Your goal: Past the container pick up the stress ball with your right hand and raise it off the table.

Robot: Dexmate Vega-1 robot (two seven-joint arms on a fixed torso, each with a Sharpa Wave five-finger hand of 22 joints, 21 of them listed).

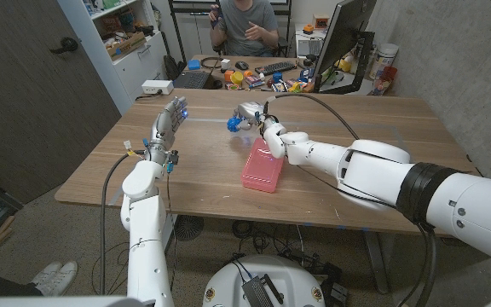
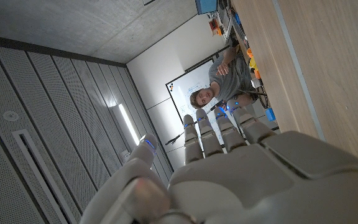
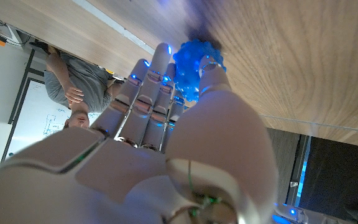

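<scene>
Pink container on table, contents not discernible. Beyond container, right hand clasping blue stress ball between thumb and fingers. Left of container, left hand upright, fingers extended, holding nothing.

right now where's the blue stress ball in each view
Head view: the stress ball sits at the right hand, past the pink container, above the table.
Right wrist view: the stress ball is at the fingers, above the tabletop.
Left wrist view: I cannot find it; the left hand is in front.
Shared landmark: the seated person behind the table.
</scene>
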